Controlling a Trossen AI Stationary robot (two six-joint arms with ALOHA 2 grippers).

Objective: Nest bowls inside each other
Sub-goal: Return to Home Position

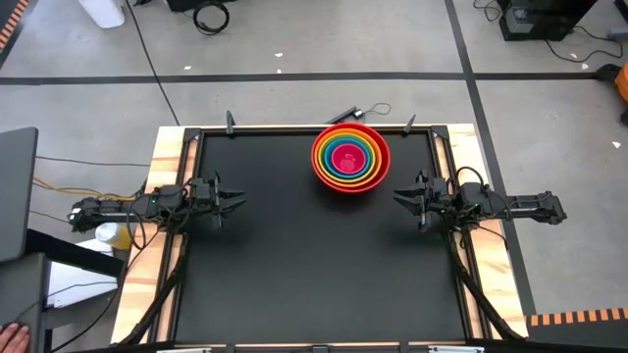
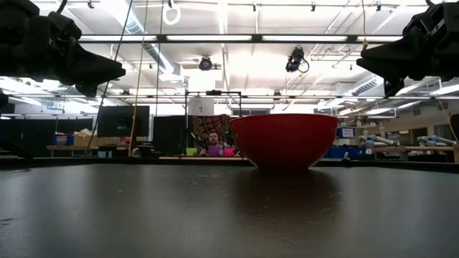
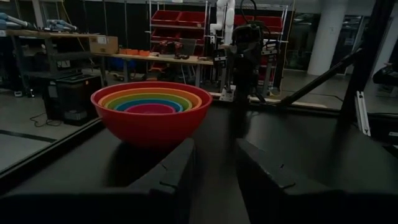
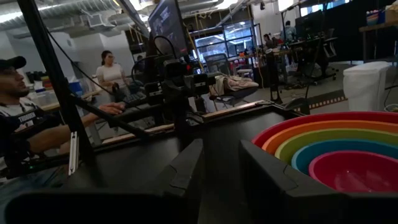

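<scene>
The bowls [image 1: 350, 159] stand nested in one stack near the table's far edge, right of the middle: red outermost, then orange, yellow-green, blue and pink [image 3: 151, 108] in the centre. The red bowl [image 2: 283, 140] rests by its base on the black tabletop. My left gripper [image 1: 240, 201] hovers level at the table's left edge, open and empty, fingers pointing toward the right. My right gripper [image 1: 397, 196] hovers level at the right edge, open and empty, just near-right of the stack [image 4: 339, 155]. Both sit above the tabletop [image 2: 118, 72] [image 2: 362, 64].
The black tabletop [image 1: 314, 275] has a wooden frame [image 1: 167, 147] around it, with clamps on the far edge [image 1: 231, 123]. A laptop [image 1: 15, 191] sits off the left side. People [image 4: 25, 124] sit beyond the table.
</scene>
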